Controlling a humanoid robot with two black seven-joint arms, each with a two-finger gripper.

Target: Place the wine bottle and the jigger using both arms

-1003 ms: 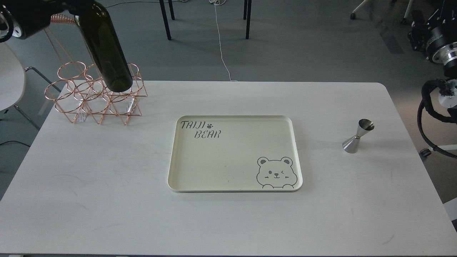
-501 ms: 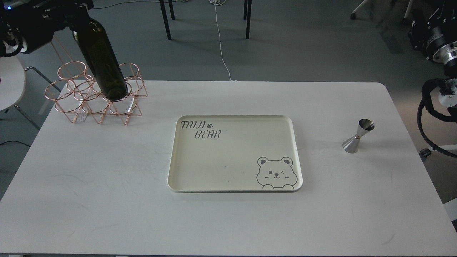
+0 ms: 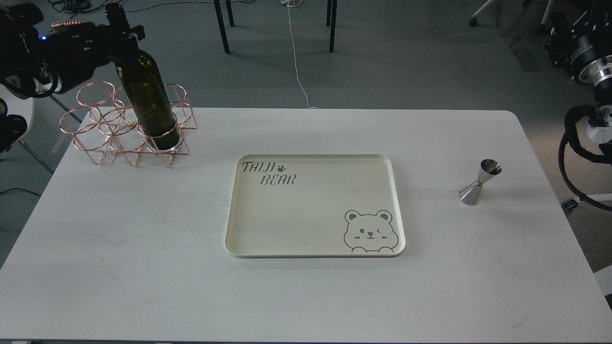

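The wine bottle [image 3: 148, 95] is dark olive-green and stands nearly upright, its base down inside the front right ring of a copper wire rack [image 3: 91, 136] at the table's far left. My left gripper [image 3: 119, 32] reaches in from the upper left and is shut around the bottle's narrow neck. The jigger [image 3: 479, 182] is a small steel hourglass cup with a thin gold waist. It stands upright and alone on the table near the right edge. Only joints and cables of my right arm [image 3: 589, 57] show at the right edge; its gripper is out of view.
A cream tray [image 3: 228, 224] with a bear drawing and "TAIJI BEAR" lettering lies at the middle of the white table [image 3: 143, 267]. Chair legs and a white cable are on the floor beyond the far edge. A white chair [image 3: 14, 110] stands at the left.
My left gripper has lowered the bottle from a tilt above the rack down into the front right ring, and it now stands more upright. The jigger and right arm have not moved.
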